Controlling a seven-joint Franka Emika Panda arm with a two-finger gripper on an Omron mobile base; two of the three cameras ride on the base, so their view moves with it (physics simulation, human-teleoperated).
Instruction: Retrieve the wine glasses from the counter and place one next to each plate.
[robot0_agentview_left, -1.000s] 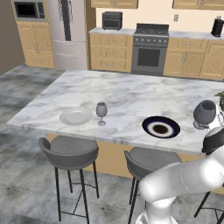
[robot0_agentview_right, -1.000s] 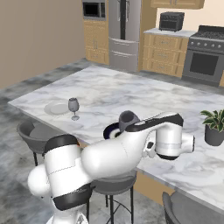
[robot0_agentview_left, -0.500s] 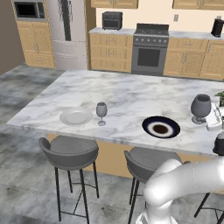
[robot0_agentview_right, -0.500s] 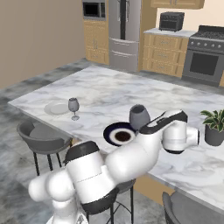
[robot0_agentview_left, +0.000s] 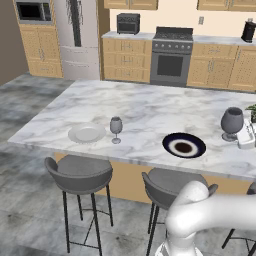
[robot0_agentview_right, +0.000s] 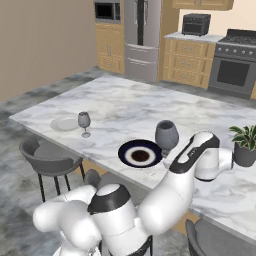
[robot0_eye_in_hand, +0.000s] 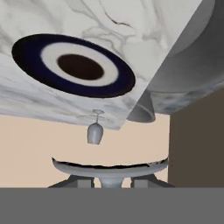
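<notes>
Nearest us, grey stools (robot0_agentview_left: 80, 172) line the tabletop (robot0_agentview_left: 150, 107) edge. Our tool (robot0_agentview_left: 245, 136), jaws partly closed, holds the rounder glass (robot0_agentview_left: 232, 121) by its stem, right of the dark plate (robot0_agentview_left: 184, 145). Farther left, the slim glass (robot0_agentview_left: 116, 126) stands beside the white plate (robot0_agentview_left: 86, 133). A potted plant (robot0_agentview_right: 245, 145) sits close; the arm hides the jaws.

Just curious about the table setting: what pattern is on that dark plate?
The dark plate is navy-black with a pale ring around a dark centre; the hand view shows it best.
</notes>
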